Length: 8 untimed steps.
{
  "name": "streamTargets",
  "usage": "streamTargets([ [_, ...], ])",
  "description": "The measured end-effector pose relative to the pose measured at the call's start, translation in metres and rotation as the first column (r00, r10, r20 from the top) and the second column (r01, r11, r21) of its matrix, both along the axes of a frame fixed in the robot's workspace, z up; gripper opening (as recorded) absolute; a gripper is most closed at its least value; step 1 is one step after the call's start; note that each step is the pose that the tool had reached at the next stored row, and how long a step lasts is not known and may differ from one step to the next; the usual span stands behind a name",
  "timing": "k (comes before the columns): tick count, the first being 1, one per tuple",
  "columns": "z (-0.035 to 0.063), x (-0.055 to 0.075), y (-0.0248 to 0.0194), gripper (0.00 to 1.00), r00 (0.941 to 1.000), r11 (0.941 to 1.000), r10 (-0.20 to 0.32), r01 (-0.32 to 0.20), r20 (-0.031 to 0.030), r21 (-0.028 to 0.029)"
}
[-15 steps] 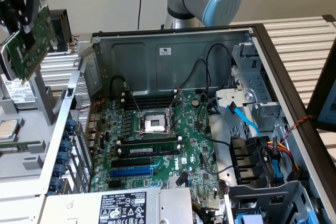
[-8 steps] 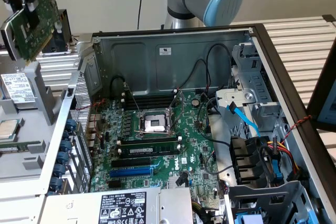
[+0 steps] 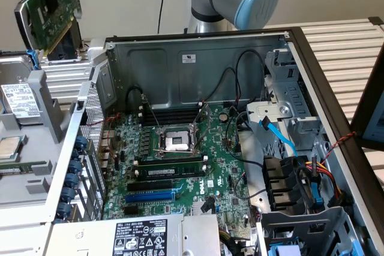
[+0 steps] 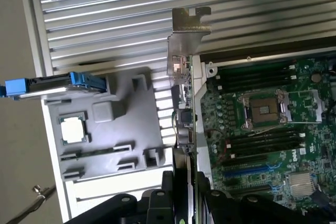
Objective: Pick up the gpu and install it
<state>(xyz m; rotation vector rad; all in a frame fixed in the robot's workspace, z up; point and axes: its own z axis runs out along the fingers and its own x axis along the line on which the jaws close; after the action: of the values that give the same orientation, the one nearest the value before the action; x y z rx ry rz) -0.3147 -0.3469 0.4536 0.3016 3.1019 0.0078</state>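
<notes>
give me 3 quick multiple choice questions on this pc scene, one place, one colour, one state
1. Where is the gpu? A plugged into a slot; B held up in the air, at the exterior view's left; C on a tray.
2. One long slot on the motherboard is: A blue; B red; C white.
3. The claw is: A open, empty; B shut on the gpu; C shut on a cable.
B, nothing below touches it; A, blue plastic; B, it clamps the card.
</notes>
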Motion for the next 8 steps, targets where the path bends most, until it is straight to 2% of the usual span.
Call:
streamTargets([
  [8, 0.0183, 0.030, 0.0000, 0.27, 0.9999, 1.0000, 0.000, 0.000, -0.0102, 0.0036],
])
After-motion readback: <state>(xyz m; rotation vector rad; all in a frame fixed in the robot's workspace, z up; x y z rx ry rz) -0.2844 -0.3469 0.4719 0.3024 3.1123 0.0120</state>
